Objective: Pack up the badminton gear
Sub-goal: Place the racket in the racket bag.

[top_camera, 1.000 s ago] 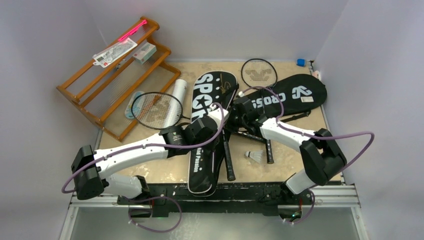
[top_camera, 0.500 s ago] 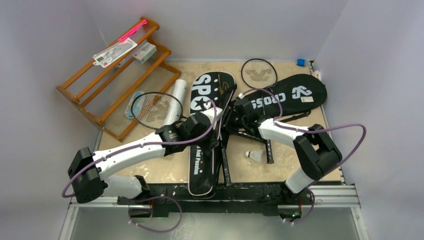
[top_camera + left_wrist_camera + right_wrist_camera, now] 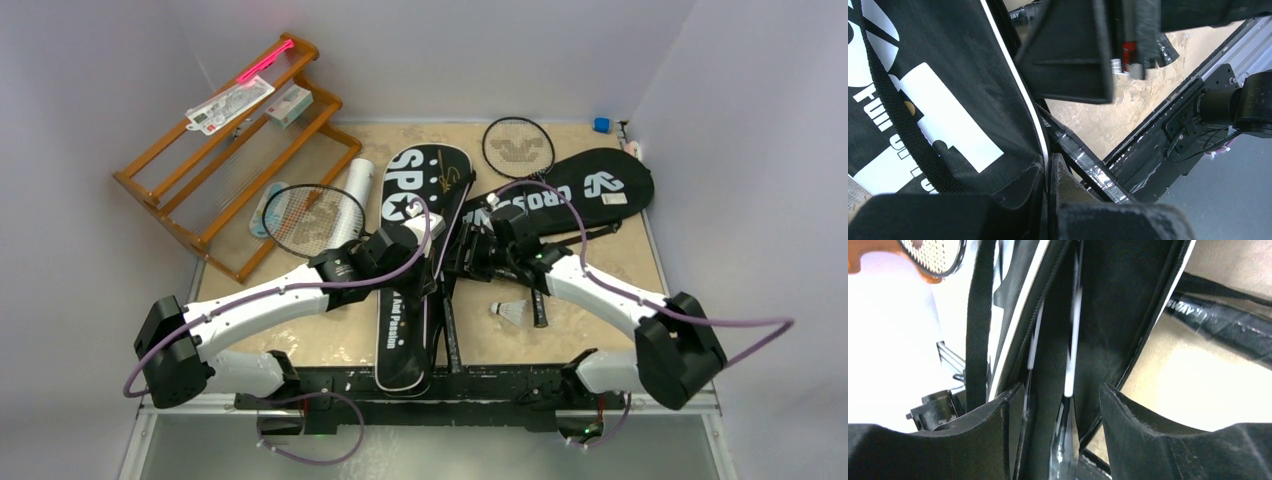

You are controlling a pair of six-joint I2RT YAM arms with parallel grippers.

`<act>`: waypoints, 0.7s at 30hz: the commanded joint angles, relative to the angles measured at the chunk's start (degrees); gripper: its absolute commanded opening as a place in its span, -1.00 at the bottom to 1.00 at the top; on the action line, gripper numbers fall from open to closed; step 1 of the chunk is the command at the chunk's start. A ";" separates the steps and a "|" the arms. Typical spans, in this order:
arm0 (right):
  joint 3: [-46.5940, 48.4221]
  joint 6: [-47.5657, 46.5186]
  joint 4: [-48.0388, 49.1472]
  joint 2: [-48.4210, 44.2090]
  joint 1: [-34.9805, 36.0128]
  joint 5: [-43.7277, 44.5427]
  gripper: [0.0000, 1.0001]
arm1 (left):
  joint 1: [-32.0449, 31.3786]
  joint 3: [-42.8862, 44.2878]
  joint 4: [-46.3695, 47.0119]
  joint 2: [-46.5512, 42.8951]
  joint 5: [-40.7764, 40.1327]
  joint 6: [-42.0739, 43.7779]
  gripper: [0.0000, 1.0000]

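Observation:
A long black bag (image 3: 415, 300) with white lettering lies at the table's middle, one side flap lifted. My left gripper (image 3: 428, 278) is shut on that flap's white-piped edge (image 3: 1044, 145). My right gripper (image 3: 457, 262) stands open just right of it. Its fingers (image 3: 1128, 425) straddle a racket's thin black-and-white shaft (image 3: 1071, 355) inside the bag's opening, not touching it. That racket's black handle (image 3: 452, 335) sticks out toward the near edge. A second black bag (image 3: 590, 185) lies at the back right. Two more racket heads (image 3: 312, 218) (image 3: 518, 147), a white tube (image 3: 357, 180) and a shuttlecock (image 3: 512, 313) lie around.
An orange wooden rack (image 3: 230, 150) holding a card and a small carton stands at the back left. Another black handle (image 3: 538, 300) lies beside the shuttlecock. A small blue object (image 3: 601, 124) sits in the far right corner. The black base rail (image 3: 500, 380) runs along the near edge.
My right gripper has opened from shut around the racket shaft, and the right arm's elbow has swung out to the right. The left gripper shifted slightly left, keeping its hold on the bag edge.

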 commanded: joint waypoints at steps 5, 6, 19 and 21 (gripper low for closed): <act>-4.86 -5.99 -5.64 -10.91 0.33 -7.12 0.10 | -0.02 -0.66 2.41 -0.28 0.99 -0.31 -1.00; -5.97 -5.44 -5.10 -11.27 0.34 -8.59 0.06 | -0.02 -0.64 2.51 -0.28 0.94 -0.31 -1.00; -9.50 -3.91 -4.06 -15.11 3.04 -18.31 0.00 | 0.04 1.32 1.55 1.56 -0.14 0.46 -1.00; -9.39 -4.24 -5.20 -15.39 4.13 -18.28 0.00 | 0.04 1.68 1.25 1.64 -0.62 0.57 -1.00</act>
